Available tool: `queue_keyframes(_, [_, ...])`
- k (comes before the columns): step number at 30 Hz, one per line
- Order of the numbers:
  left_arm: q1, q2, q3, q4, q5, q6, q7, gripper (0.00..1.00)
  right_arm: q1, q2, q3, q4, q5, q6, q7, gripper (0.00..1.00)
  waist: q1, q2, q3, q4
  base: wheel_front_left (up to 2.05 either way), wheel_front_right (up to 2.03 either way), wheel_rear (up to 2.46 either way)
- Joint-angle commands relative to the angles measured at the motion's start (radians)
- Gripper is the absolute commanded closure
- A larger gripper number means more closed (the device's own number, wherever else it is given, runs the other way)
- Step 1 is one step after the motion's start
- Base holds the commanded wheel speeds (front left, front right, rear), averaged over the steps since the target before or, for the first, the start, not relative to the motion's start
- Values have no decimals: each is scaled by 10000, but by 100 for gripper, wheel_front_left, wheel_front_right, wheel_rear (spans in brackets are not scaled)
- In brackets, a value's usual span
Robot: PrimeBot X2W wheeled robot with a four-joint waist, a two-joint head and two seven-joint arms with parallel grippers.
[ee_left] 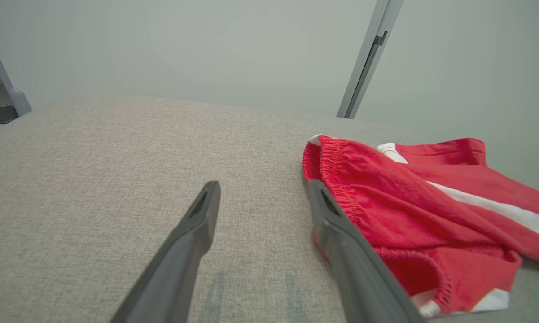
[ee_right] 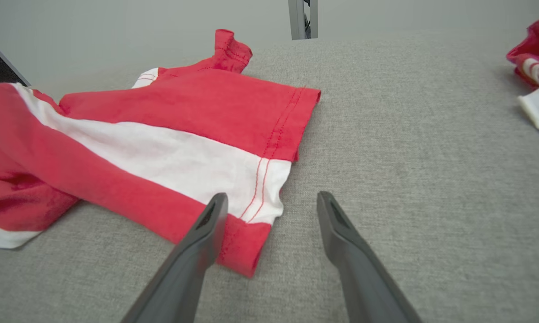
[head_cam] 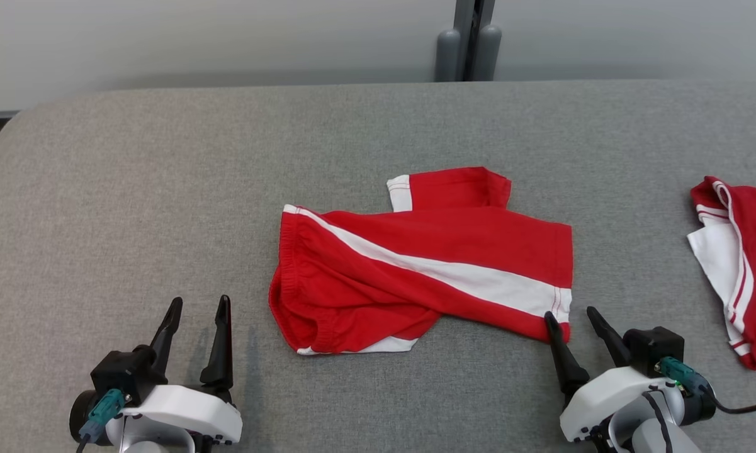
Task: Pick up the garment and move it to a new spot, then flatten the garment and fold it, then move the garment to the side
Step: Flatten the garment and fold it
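- We see a pair of red shorts (head_cam: 428, 251) with a broad white stripe, lying rumpled near the middle of a bench (head_cam: 132, 189) covered in grey fabric.
- The elastic waistband (head_cam: 281, 270) is bunched at our left end. One leg lies across the other, whose hem pokes out at the back, so the shorts are neither flat nor folded.
- The left gripper (head_cam: 200, 303) hovers low near the front of the bench, to the left of the waistband and clear of the cloth. Its two dark fingers stand apart and hold nothing.
- The right gripper (head_cam: 570, 313) is at the opposite end, by the hem of the near leg. Its fingers are also spread and empty. One finger sits at the red hem corner, and we cannot tell whether it touches the fabric.
- With one gripper facing each end, this looks to us like the set-up for a two-handed lift, with picking up the shorts as the step in hand.
- A second garment (head_cam: 736, 264), red and white, lies crumpled at the far right of the bench, well apart from the shorts. It would limit the room if the shorts went that way.
- A grey post (head_cam: 472, 38) stands behind the bench against a pale wall (head_cam: 226, 38).
- Nothing lies between either gripper and the shorts.
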Motion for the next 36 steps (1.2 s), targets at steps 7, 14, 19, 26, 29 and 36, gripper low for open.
queue_keyframes(7, [-373,39,-23,3,30,-164,4,0,-357,-58,-1,553,211,-4,3,27,0,0,350,139,0,0,0])
queue_keyframes(14, [-611,40,-72,-85,-48,-269,4,0,-371,-81,20,474,339,-5,10,100,0,0,410,30,0,0,0])
queue_keyframes(19, [-728,35,-229,-117,-201,-365,4,0,-48,-75,-196,90,-143,-5,1,100,0,0,316,-158,0,0,0])
queue_keyframes(26, [-1535,38,-1356,758,-1319,-532,4,0,756,-470,-524,-178,-1254,-5,1,100,0,0,169,-530,0,0,0])
queue_keyframes(29, [-2266,40,-2153,1412,-1906,-570,117,0,881,-503,-672,-97,-1630,-5,4,100,0,0,206,-628,0,0,0])
queue_keyframes(36, [-4199,44,-3534,2475,-3285,-219,2353,0,824,-245,-793,-175,-1880,-4,11,100,0,0,238,-679,0,0,0])
